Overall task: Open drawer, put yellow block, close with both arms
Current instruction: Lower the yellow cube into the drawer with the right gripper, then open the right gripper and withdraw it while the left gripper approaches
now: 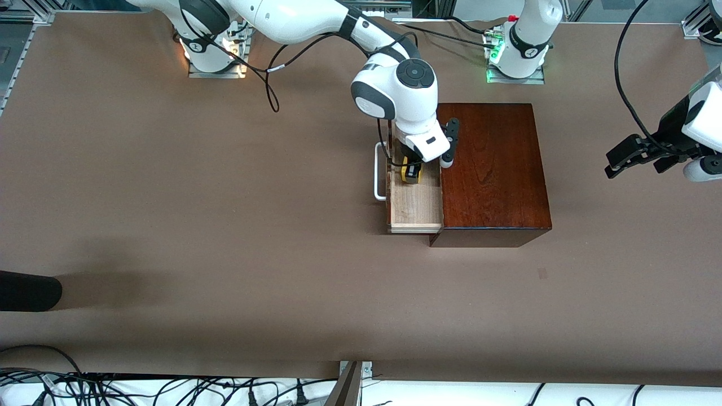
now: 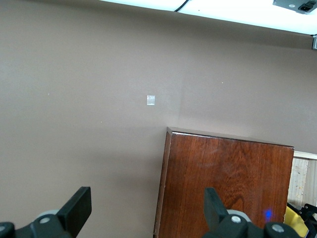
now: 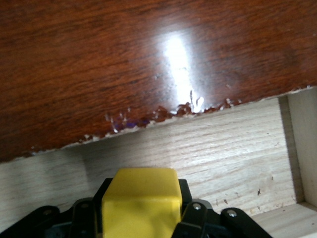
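Observation:
The drawer (image 1: 414, 206) is pulled out of the dark mahogany box (image 1: 493, 169) toward the right arm's end, its white handle (image 1: 379, 172) showing. My right gripper (image 1: 412, 172) is down inside the drawer's pale tray, shut on the yellow block (image 1: 412, 173). In the right wrist view the block (image 3: 141, 201) sits between the black fingers just above the tray floor (image 3: 223, 153). My left gripper (image 1: 632, 155) is open and empty, waiting in the air over the table off the box's left-arm side; its wrist view shows the box top (image 2: 228, 188).
A dark rounded object (image 1: 28, 290) lies at the table's edge at the right arm's end. Cables (image 1: 271, 67) trail near the right arm's base. A small pale mark (image 2: 151, 100) is on the table nearer the front camera than the box.

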Robot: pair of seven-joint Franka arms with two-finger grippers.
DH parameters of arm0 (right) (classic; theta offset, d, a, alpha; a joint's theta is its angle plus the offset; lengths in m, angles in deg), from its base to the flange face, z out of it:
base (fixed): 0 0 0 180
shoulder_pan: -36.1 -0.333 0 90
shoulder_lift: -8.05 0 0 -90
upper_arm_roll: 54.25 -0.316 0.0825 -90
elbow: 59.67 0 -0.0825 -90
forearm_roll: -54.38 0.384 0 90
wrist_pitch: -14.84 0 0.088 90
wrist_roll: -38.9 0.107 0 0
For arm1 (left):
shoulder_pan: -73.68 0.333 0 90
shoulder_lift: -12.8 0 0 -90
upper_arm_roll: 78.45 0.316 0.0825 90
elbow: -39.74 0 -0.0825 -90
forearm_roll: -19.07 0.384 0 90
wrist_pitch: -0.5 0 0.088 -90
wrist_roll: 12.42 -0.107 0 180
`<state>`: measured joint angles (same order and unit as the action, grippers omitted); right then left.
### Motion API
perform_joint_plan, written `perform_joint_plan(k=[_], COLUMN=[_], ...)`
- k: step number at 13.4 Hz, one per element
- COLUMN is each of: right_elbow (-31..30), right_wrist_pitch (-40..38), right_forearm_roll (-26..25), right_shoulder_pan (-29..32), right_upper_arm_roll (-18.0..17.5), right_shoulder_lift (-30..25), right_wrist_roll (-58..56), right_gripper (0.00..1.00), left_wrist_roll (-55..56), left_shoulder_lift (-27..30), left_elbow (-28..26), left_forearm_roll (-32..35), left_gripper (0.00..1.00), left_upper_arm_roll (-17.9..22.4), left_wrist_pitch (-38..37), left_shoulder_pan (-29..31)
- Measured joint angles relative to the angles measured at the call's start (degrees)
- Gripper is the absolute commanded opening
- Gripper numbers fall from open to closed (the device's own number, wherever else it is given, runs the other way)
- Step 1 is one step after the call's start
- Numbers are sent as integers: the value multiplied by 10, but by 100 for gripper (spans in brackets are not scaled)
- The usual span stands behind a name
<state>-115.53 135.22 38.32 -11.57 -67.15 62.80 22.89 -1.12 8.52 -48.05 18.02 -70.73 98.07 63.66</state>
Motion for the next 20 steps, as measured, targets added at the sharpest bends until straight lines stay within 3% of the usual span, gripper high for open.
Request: perform_joint_plan(k=[2,10,17,20], right_elbow=[0,20,48,48], right_wrist_pitch=[0,-48,-176,-197], right_forearm_roll=[-3,-16,-16,-11], right_shoulder_pan=[0,-8,-2,41], right_upper_arm_roll=[0,7,13,18], right_shoulder_lift=[0,-7,-78,-98], right_wrist_roll=[0,0,1,5], right_gripper=[100,100,100,100], left_wrist_roll=[0,0,0,0], left_shoulder_lift=[0,0,-3,-8], left_elbow=[0,0,0,0], left_forearm_roll=[0,0,0,-9], left_gripper=[100,100,100,100], left_upper_arm_roll=[0,-1,-8,-12], left_wrist_pitch=[0,0,0,0], left_shoulder_pan=[0,0,-2,-2])
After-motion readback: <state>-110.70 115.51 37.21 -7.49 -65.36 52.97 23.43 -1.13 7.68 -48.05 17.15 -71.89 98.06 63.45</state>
